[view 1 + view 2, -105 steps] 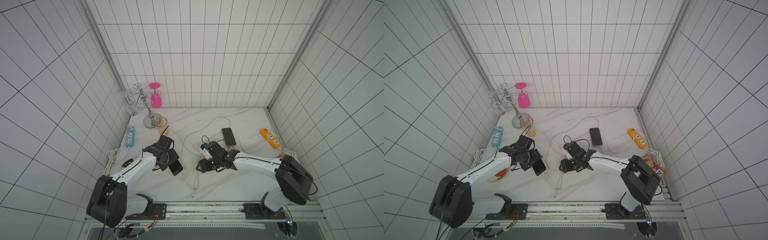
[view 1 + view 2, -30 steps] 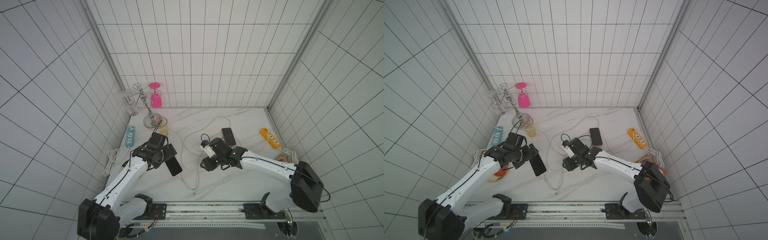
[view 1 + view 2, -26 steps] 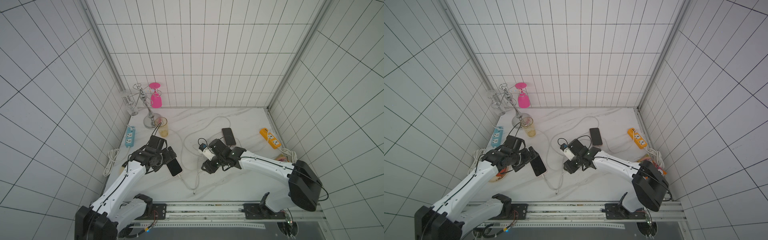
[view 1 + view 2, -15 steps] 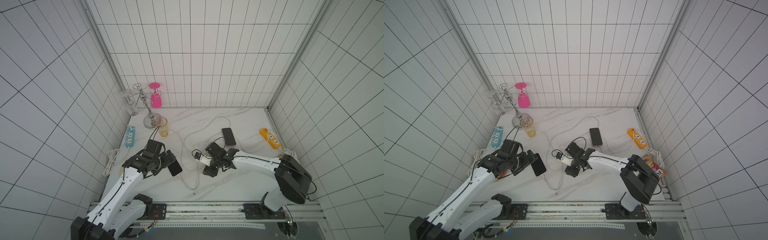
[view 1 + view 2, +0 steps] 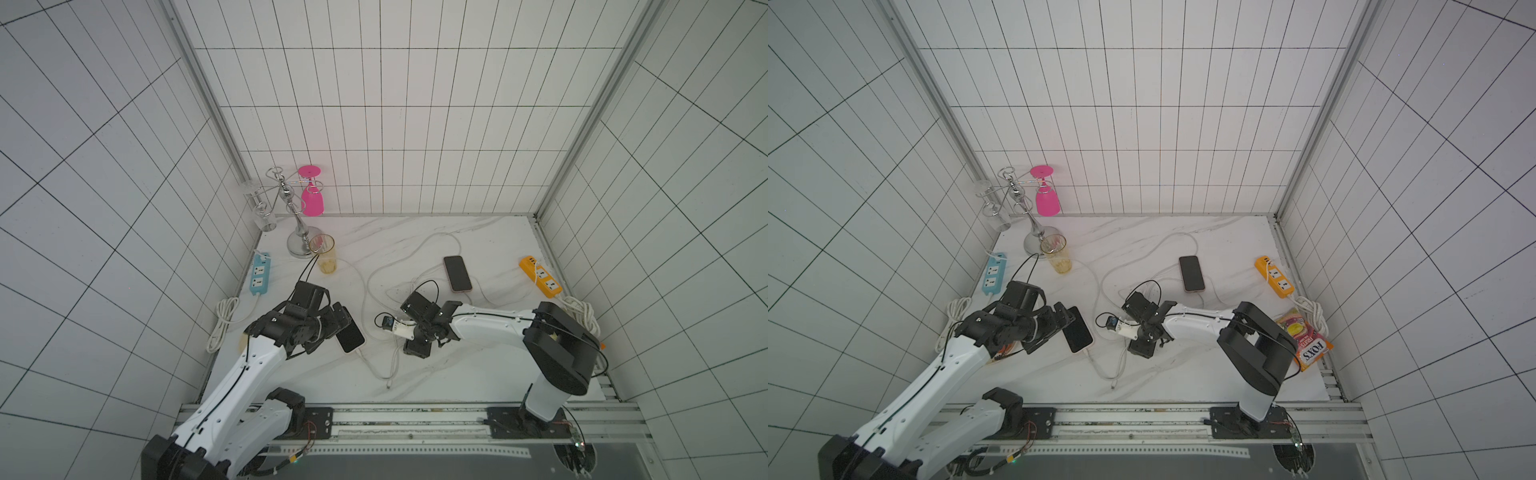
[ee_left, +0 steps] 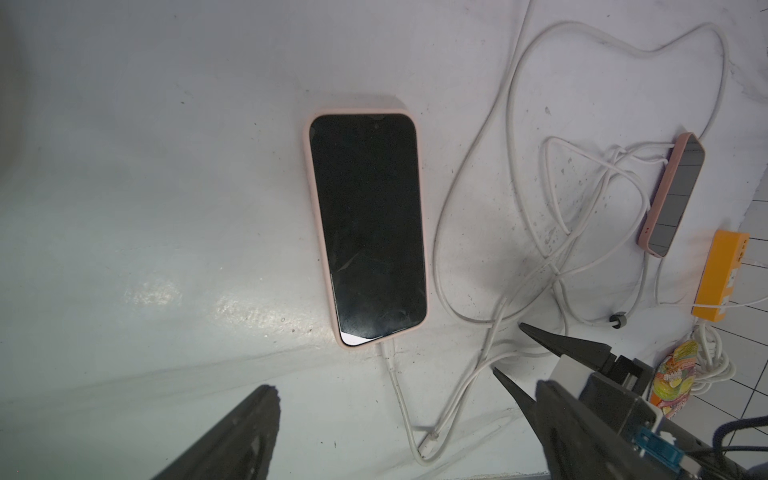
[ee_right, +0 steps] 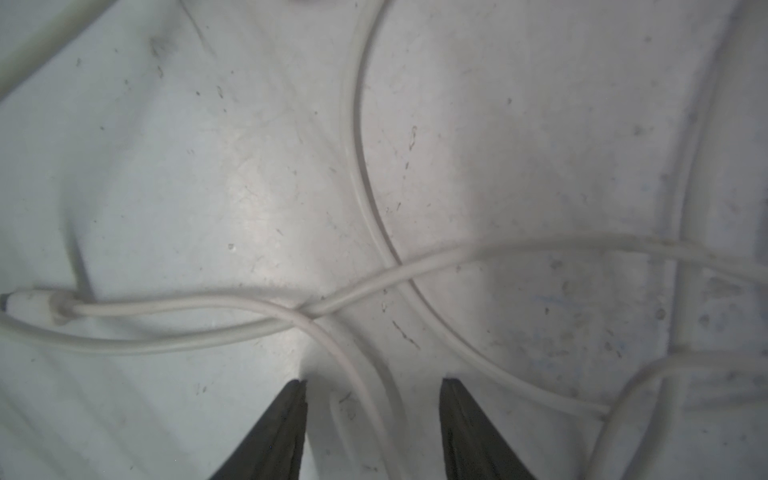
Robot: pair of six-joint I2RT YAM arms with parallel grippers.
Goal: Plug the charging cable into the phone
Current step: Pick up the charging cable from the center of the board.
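**Cable's in the phone, both claws empty**

The phone (image 6: 368, 228) lies face up on the front-left part of the bench (image 5: 478, 374), with the white charging cable (image 6: 400, 399) plugged into its bottom end. The left gripper (image 5: 330, 328) hangs over it, spread wide and holding nothing. The right gripper (image 7: 372, 386) is about half open near mid-bench. A loose cable strand runs between its fingers, not pinched.

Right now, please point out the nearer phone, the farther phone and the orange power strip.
nearer phone (image 6: 368, 224): left wrist view, middle of its dark screen.
farther phone (image 5: 457, 274): in a top view, middle of its screen.
orange power strip (image 5: 540, 277): in a top view, middle of its top face.
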